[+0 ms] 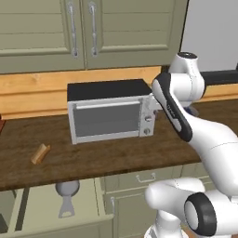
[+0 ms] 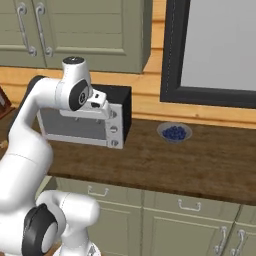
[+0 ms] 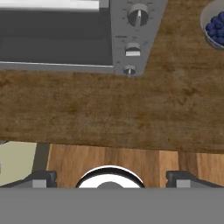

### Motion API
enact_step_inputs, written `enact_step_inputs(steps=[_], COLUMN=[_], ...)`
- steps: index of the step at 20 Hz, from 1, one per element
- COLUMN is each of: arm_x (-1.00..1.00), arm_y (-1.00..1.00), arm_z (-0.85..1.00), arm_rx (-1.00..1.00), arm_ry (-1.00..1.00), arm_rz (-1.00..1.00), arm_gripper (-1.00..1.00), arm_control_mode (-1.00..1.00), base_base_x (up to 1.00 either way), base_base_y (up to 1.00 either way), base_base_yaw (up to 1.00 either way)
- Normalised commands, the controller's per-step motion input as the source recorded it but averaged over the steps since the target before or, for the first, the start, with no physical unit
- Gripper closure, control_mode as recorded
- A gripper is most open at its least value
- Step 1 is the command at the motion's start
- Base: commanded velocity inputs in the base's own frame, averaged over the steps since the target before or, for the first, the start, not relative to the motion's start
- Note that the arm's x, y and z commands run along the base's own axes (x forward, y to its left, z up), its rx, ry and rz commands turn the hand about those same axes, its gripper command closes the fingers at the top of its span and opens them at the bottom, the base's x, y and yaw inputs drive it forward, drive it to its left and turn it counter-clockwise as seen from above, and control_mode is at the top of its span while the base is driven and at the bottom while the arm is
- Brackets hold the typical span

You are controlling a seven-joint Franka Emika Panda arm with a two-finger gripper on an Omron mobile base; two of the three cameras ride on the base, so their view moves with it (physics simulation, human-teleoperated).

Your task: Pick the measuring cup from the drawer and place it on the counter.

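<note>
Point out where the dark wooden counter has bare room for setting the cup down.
Bare dark brown wood-grain counter runs along the front edge, between the tan wooden stick and the silver toaster oven. More lies between the oven and the small bowl of blueberries. The oven crowds the back.

the toaster oven (image 1: 109, 113) stands on the worktop (image 1: 121, 155) against its back strip. left of it lies a wooden stick (image 1: 40, 153); right, a bowl of blueberries (image 2: 174, 133). below the front edge, the measuring cup (image 1: 67, 195) lies in the open drawer (image 1: 42, 204).
</note>
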Motion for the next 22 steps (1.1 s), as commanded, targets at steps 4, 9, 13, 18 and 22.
enact_step_inputs(steps=[4, 9, 13, 18, 22], arm_x=[0.0, 0.0, 0.0, -0.04, -0.85], arm_y=[0.0, 0.0, 0.0, 0.04, 0.73], arm_z=[0.0, 0.0, 0.0, 0.0, -0.23], arm_rx=[0.0, 0.0, 0.0, 0.0, 0.0], arm_ry=[0.0, 0.0, 0.0, 0.0, 0.0], arm_rz=[0.0, 0.0, 0.0, 0.0, 0.0], arm_gripper=[-1.0, -1.0, -1.0, -1.0, -1.0], arm_control_mode=[1.0, 1.0, 1.0, -1.0, -1.0], base_base_x=[0.59, 0.08, 0.0, 0.0, 0.0], base_base_y=[0.07, 0.06, 0.0, 0.0, 0.0], base_base_yaw=[-0.01, 0.0, 0.0, 0.0, 0.0])
